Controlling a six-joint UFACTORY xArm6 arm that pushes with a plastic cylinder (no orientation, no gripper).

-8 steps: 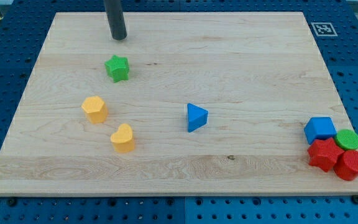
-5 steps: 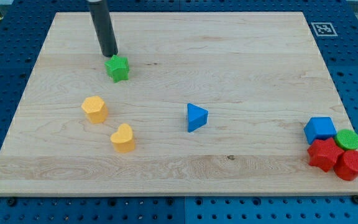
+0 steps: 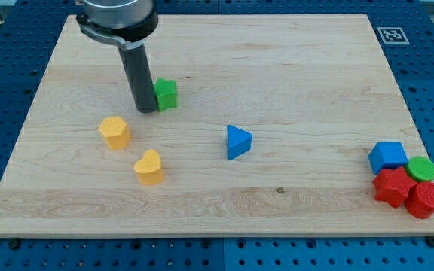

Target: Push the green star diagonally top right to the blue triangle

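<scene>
The green star [image 3: 166, 93] lies on the wooden board [image 3: 292, 68], in the upper left part. My tip [image 3: 145, 110] is down on the board, touching the star's left side; the rod hides part of the star. The blue triangle [image 3: 238, 141] lies near the board's middle, below and to the right of the star, well apart from it.
A yellow hexagon-like block [image 3: 115, 132] and a yellow heart-like block [image 3: 149, 167] lie below my tip. At the board's lower right edge sit a blue cube-like block [image 3: 388, 157], a green cylinder [image 3: 422, 168], a red star [image 3: 394, 186] and a red cylinder [image 3: 426, 199].
My tip came down the view from the top edge to the star's left side. The green star has slid to the right and a little down.
</scene>
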